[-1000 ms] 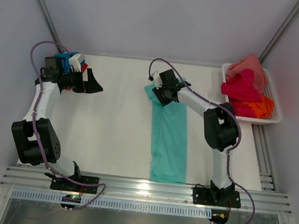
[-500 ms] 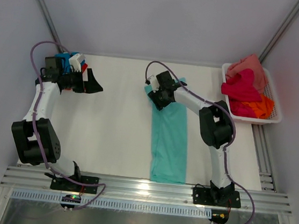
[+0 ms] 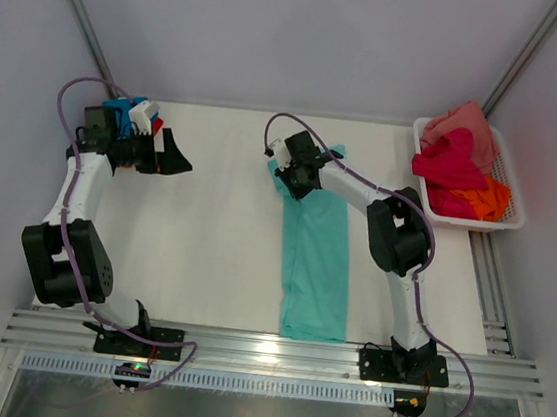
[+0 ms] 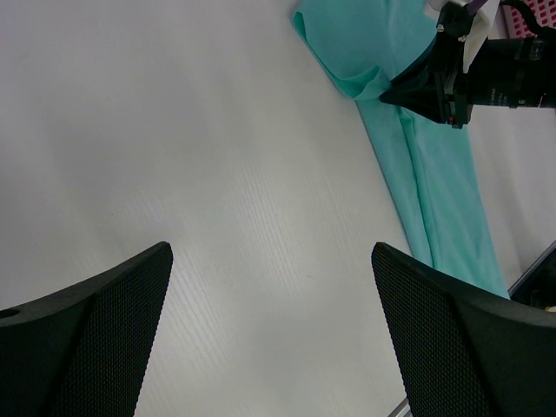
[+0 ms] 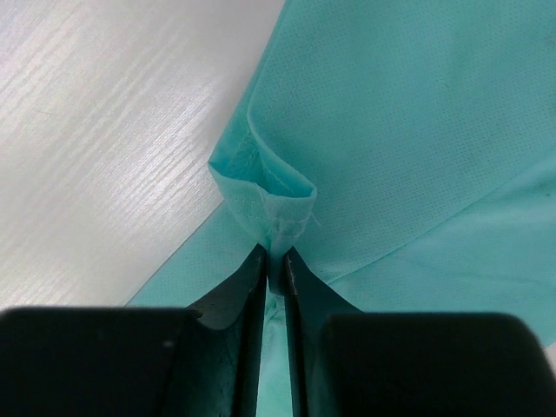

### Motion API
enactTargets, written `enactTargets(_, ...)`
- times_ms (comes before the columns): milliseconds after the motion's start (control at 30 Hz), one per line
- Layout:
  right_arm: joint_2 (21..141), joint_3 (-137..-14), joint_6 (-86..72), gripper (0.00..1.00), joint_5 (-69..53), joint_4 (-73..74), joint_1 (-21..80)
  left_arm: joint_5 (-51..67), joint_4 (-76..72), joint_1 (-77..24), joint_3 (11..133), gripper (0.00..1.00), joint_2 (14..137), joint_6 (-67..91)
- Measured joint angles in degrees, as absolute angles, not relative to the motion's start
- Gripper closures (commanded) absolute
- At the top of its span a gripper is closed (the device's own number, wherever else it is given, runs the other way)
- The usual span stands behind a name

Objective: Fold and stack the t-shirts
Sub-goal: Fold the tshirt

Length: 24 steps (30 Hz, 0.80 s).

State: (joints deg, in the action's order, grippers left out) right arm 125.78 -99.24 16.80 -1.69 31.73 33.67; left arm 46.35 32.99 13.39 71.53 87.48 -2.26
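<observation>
The mint-teal t-shirt lies as a long narrow strip down the middle of the table; it also shows in the left wrist view and the right wrist view. My right gripper is shut on a pinched fold of the teal cloth at the strip's far left corner, seen close in the right wrist view. My left gripper is open and empty over the far left of the table, its fingers wide apart.
A white mesh basket at the far right holds salmon pink, magenta and orange t-shirts. Blue, white and red cloth sits at the far left by the left arm. Metal rails run along the near edge.
My right gripper has moved left along the shirt's far end, pulling the pinched cloth with it. The left arm has not moved.
</observation>
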Motion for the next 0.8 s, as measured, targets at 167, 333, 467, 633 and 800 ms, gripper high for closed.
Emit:
enactTargets(167,125.78,-99.24,16.80,0.87,-1.78,31.79,34.13,46.35,32.99,13.39,71.26,0.01,87.72,-2.26)
enactTargets(333,125.78,-99.42,16.73,0.89,-1.89,31.86,34.28,46.37,32.95,13.39,70.98,0.01,87.74,-2.26)
enactTargets(467,125.78,-100.53,16.53,0.89,-1.89,32.25,34.61,46.70,32.80,13.39,70.81,0.01,87.92,-2.22)
enactTargets(633,126.08,-102.08,16.34,0.90,-2.15,32.36,35.07,46.74,32.53,13.39,69.97,0.01,88.07,-2.22)
enactTargets(800,127.72,-102.67,16.16,0.90,-3.27,32.45,35.29,46.74,32.38,13.39,69.89,0.01,88.12,-2.22)
